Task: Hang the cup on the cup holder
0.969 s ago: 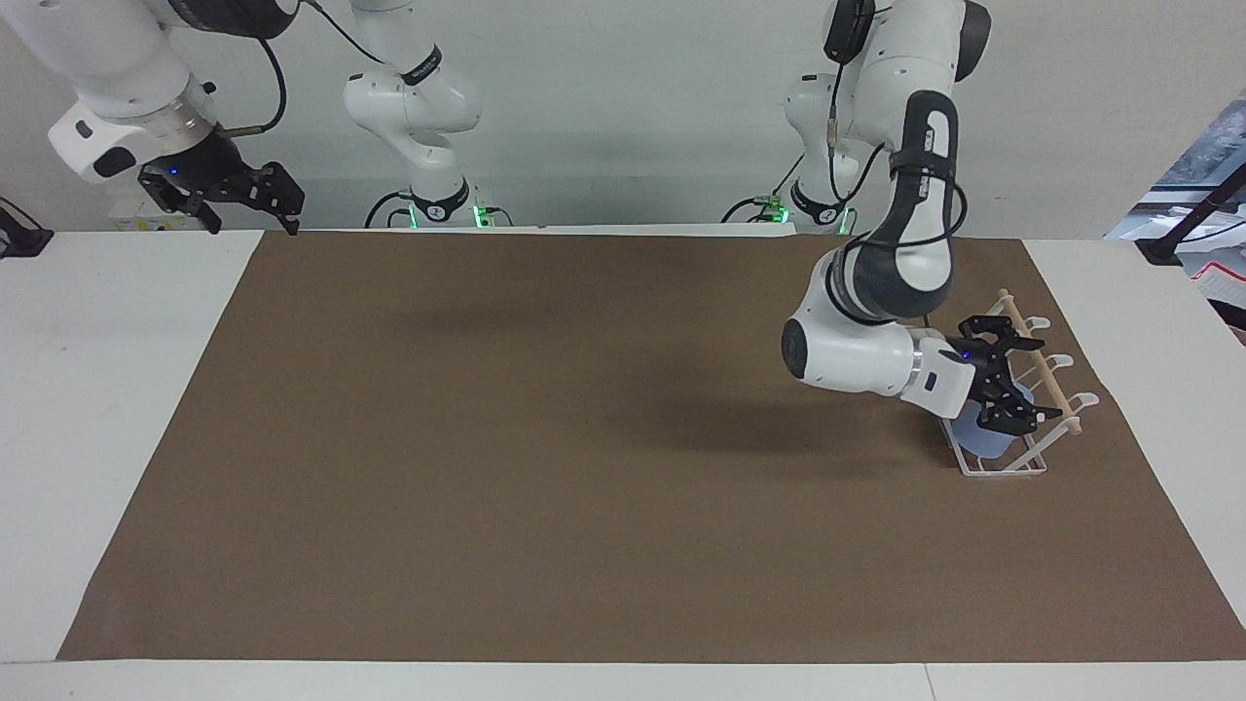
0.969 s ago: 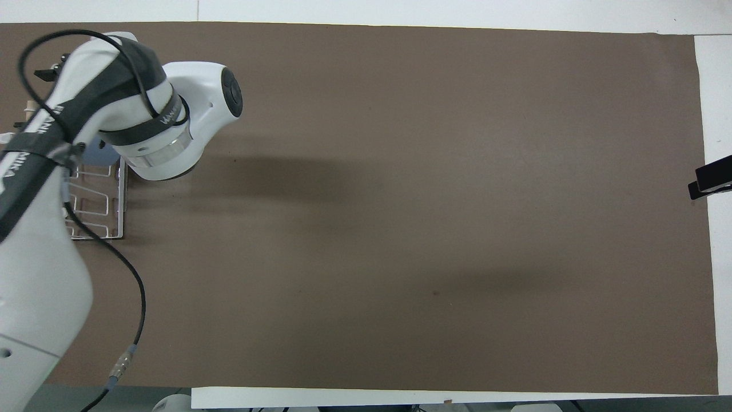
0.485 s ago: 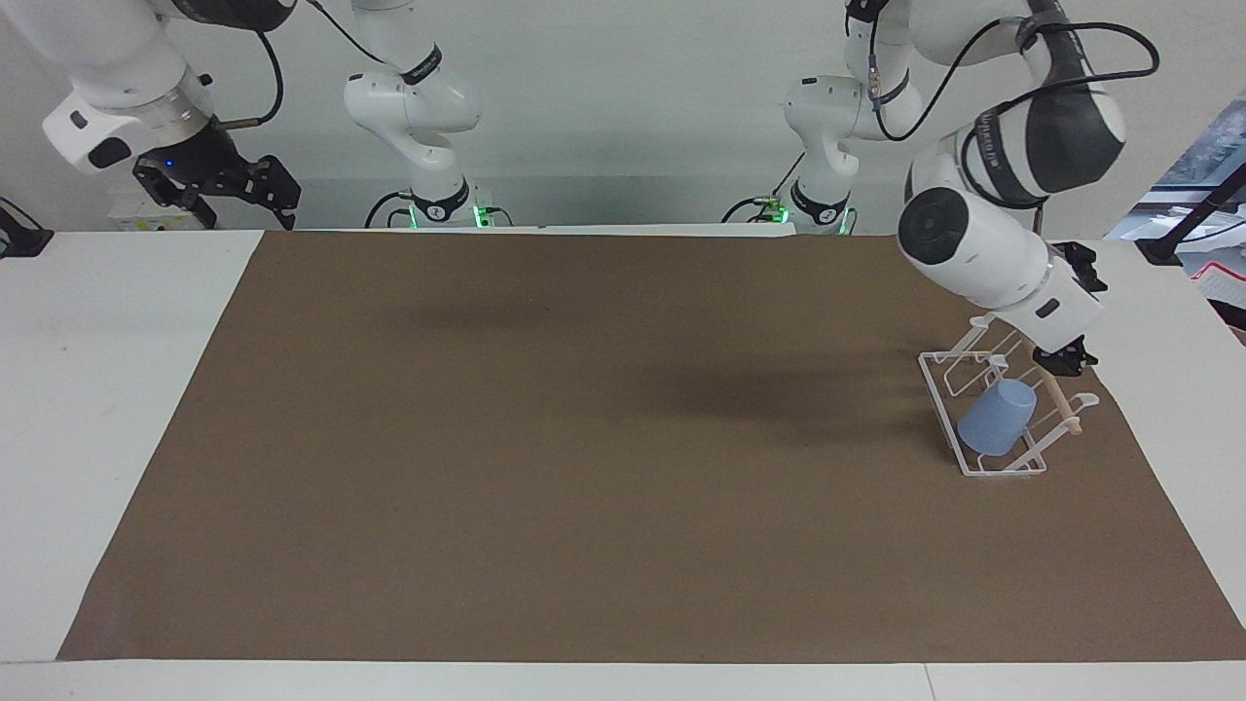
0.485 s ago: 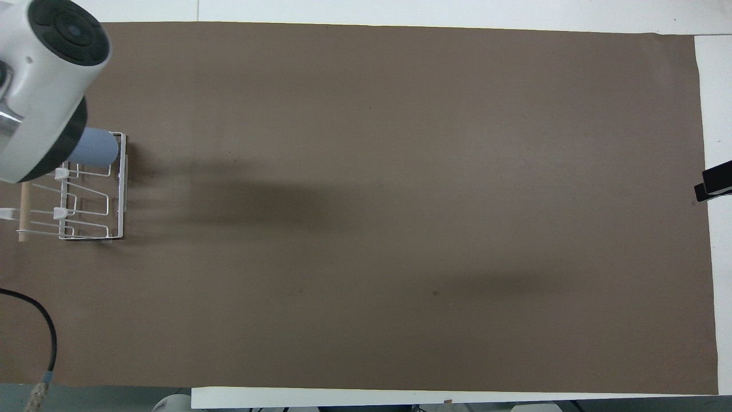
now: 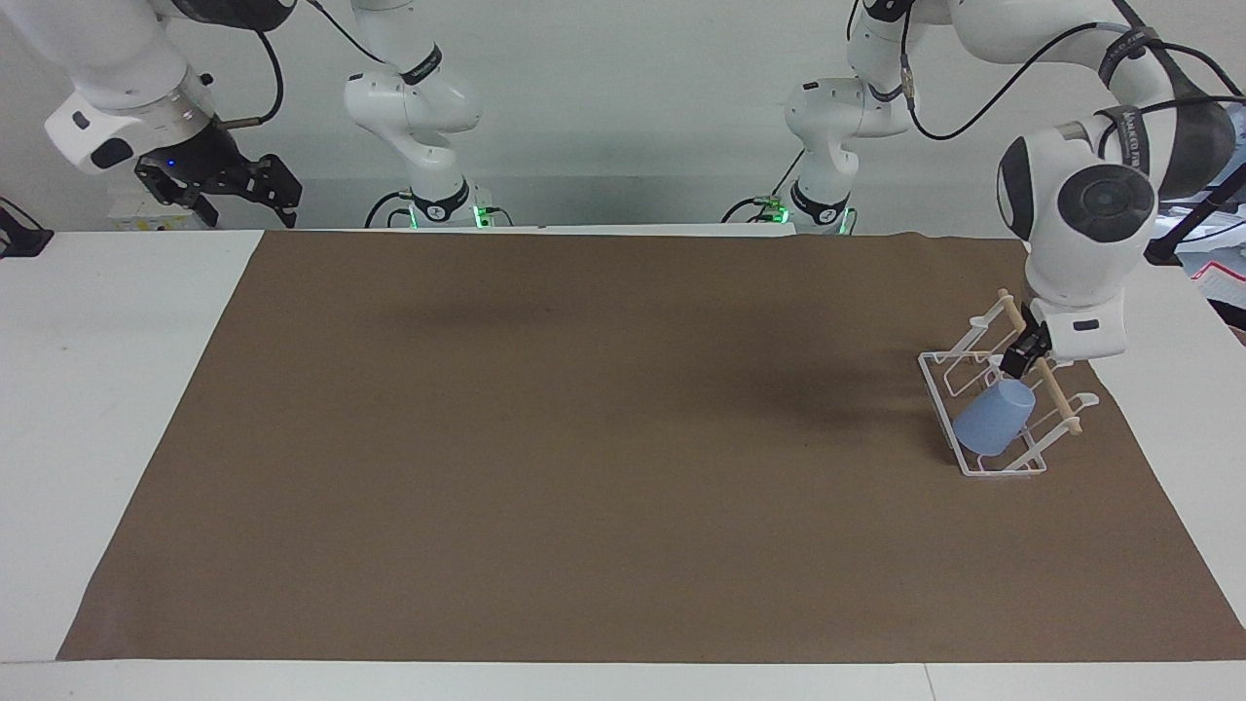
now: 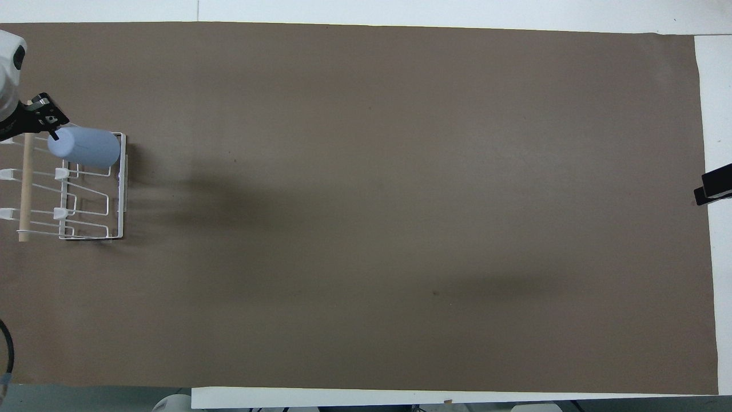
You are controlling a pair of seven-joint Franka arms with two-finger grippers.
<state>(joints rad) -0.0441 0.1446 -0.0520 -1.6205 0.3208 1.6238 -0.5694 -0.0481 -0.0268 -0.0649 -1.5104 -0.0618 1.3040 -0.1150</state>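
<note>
Overhead view: the cup [image 6: 84, 147] — plain, matte, light blue — rests tilted on the cup holder [image 6: 91, 194] at the table's left-arm end. Left gripper [image 5: 1022, 352] over the dowel, right gripper [image 5: 229, 187] waiting — left fingers unreadable, right open.

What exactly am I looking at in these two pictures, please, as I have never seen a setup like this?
These are two white robot arms at a table covered by a brown mat. One picture is taken from across the table, facing the robots; the other looks steeply down from above their end. Toward the left arm's end stands a white wire cup holder with a wooden dowel across its top. A light-blue cup hangs tilted on one prong, at the end of the holder farthest from the robots. The left gripper is over the holder, just above the cup and holding nothing. The right gripper waits in the air over the table's other end, empty.
</note>
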